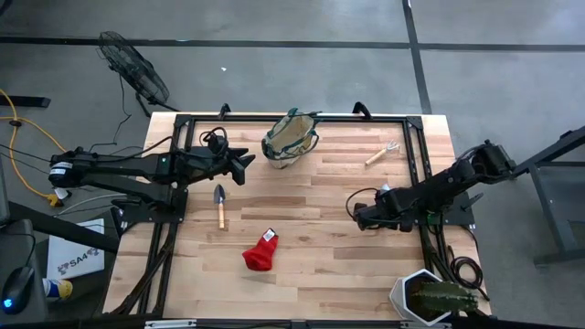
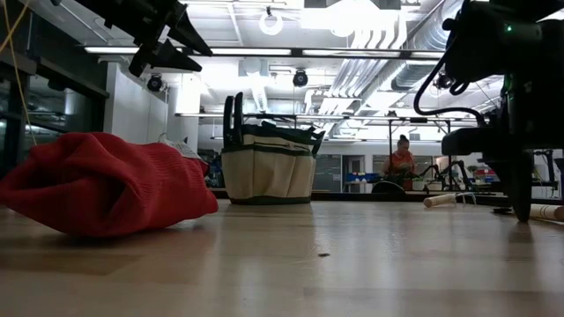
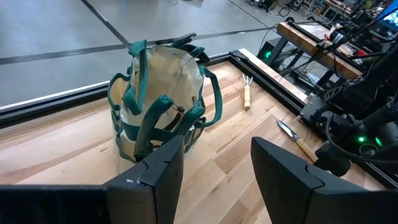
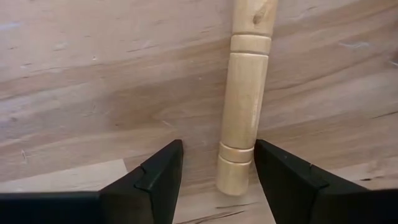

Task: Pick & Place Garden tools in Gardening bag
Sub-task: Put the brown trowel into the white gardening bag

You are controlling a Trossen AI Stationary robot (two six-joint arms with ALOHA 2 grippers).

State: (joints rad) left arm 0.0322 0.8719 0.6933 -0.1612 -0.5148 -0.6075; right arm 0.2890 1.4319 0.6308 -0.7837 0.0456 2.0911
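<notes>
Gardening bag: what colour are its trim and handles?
Dark green, on the tan canvas gardening bag. Shows best in the left wrist view.

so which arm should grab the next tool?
Probably right. The right gripper is open, low over the table, its fingers either side of a wooden handle. The left gripper is open too, but up near the bag, holding nothing.

A grey concrete floor (image 1: 302, 20) crossed by dark seams surrounds the pale wooden plank surface (image 1: 320, 265), a black round fan (image 1: 132, 66) stands nearby, and bright ceiling lights (image 2: 348, 16) hang among silver ducts (image 2: 414, 53).
</notes>
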